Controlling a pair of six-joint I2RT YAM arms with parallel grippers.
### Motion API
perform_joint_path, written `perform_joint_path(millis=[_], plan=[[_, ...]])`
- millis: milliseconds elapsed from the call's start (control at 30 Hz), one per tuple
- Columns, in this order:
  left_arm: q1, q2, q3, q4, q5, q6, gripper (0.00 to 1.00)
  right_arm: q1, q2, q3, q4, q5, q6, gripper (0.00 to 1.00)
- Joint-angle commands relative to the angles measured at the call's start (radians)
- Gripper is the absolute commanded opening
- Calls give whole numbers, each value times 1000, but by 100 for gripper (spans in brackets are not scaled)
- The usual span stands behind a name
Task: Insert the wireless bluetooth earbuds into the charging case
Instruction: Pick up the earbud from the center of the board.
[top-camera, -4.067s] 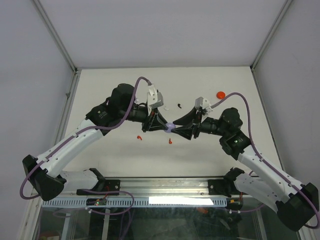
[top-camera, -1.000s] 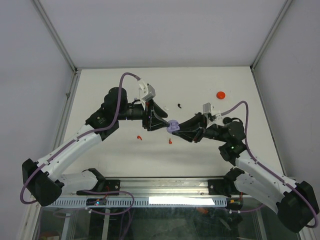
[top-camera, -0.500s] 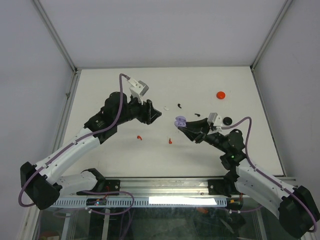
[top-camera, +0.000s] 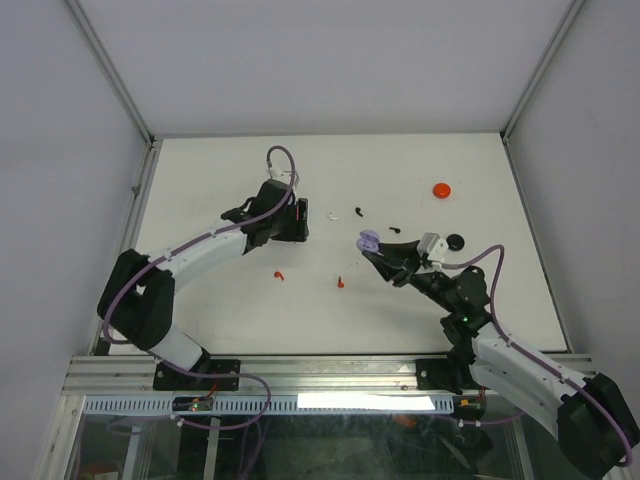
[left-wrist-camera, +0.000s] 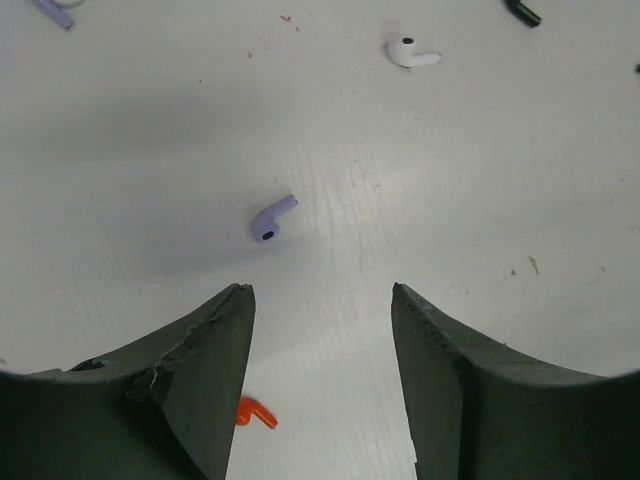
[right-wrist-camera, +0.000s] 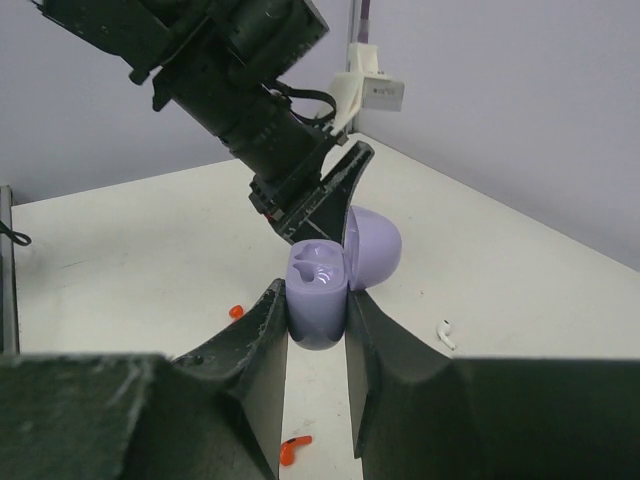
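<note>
I see right gripper (right-wrist-camera: 318, 312) pinching open, seemingly empty round lilac plastic case (right-wrist-camera: 318, 278); left gripper (left-wrist-camera: 320, 300) spread above loose lilac stemmed earbud (left-wrist-camera: 271, 221).

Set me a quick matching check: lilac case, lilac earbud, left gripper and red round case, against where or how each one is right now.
Things:
1. lilac case
2. lilac earbud
3. left gripper
4. red round case

Places or states:
A. open, holding nothing
B. resting toward the far right of the table
C. clamped in the right gripper, lid open
D. lying on the table just ahead of the left gripper

Pairs: 1-C, 2-D, 3-A, 4-B
</note>
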Motion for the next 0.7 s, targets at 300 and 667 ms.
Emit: perform_joint_path(millis=[300,667], plan=[[22,285,219,-1,-114,34,50,3,-29,-14,48,35,-23,0],[22,422,342,-70,-1,118,43,4,-34,-10,22,44,-30,0]])
